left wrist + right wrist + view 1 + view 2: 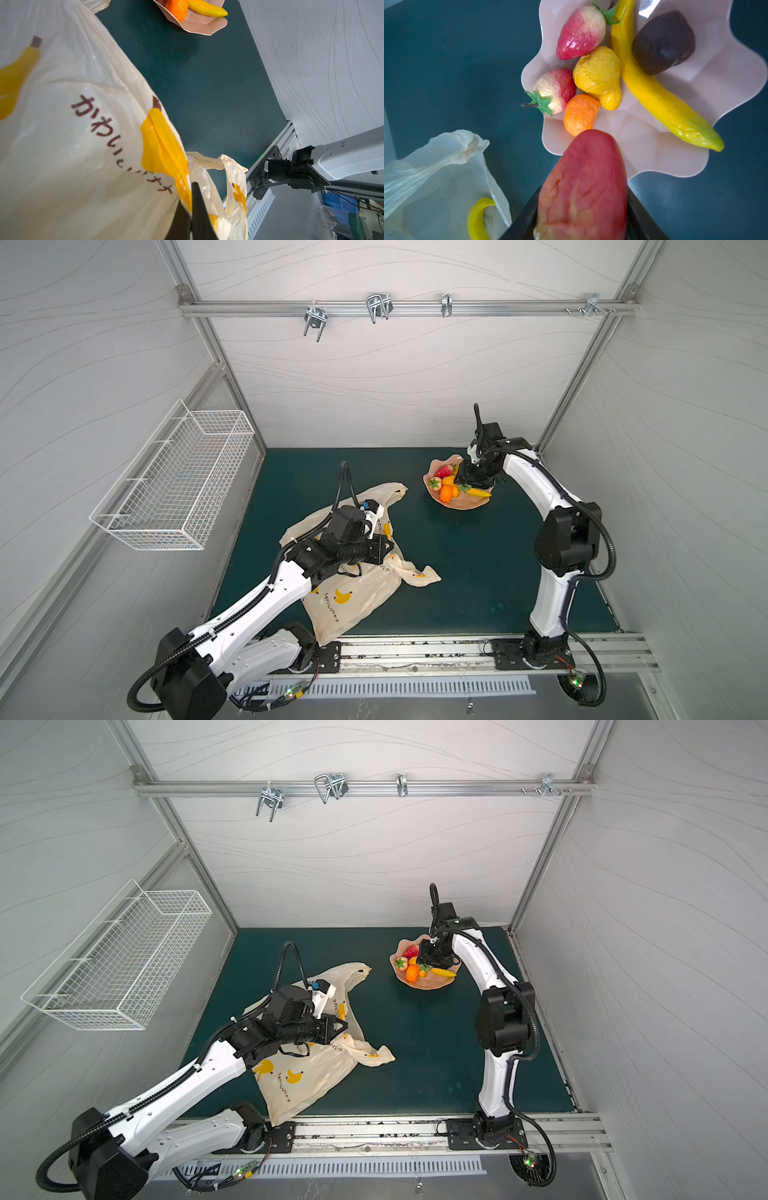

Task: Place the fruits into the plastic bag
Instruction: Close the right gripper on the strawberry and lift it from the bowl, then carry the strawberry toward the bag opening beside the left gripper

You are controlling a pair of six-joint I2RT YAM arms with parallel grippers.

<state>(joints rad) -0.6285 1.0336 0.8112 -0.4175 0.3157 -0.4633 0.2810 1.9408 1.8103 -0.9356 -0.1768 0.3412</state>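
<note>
**Skins and Surfaces Around Me**

The plastic bag (83, 145) is thin, crinkled, half-clear film with flat printed ink. My left claw (193, 188) is matt black. The pink dish (654, 149) is smooth, glossy plastic. The banana (654, 93) looks waxy and creased, the strawberries (581, 33) crackled, the dark brown piece (663, 41) shiny, the red fruit (583, 187) faintly veined. The table mat (457, 572) is dull and matt.

White wavy-lined walls (395, 385), alu frame (215, 356). Green mat (457, 572) between left claw (388, 546) and right claw (459, 477). Hook rail (407, 308) on back wall, well beyond right claw. Wire basket (174, 477) well left of left claw.
</note>
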